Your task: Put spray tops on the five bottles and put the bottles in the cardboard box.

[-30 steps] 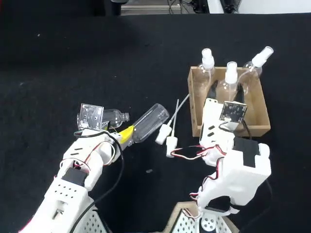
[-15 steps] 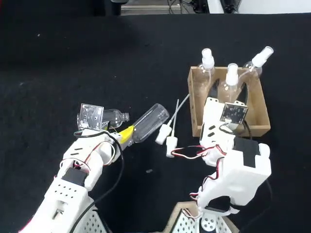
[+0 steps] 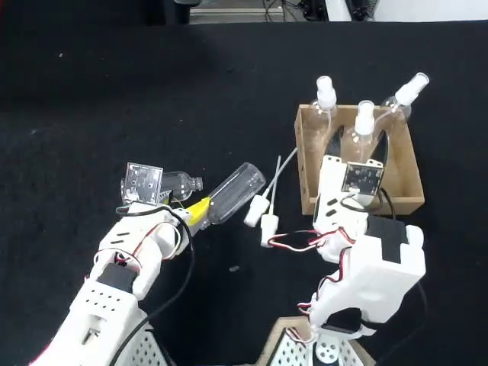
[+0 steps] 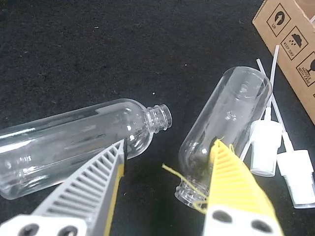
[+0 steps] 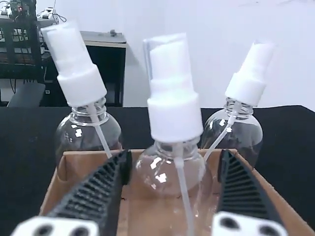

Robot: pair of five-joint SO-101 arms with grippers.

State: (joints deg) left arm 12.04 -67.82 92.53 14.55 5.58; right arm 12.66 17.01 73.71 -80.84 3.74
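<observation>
Your right gripper has spread its jaws a touch wider since a second ago, while your left arm has kept still. The right jaws stand apart inside the cardboard box, one on each side of the middle bottle of the three capped ones standing there. Your left gripper is open too, its fingers splayed over two uncapped bottles lying on the black table. Two spray tops lie loose between those bottles and the box.
</observation>
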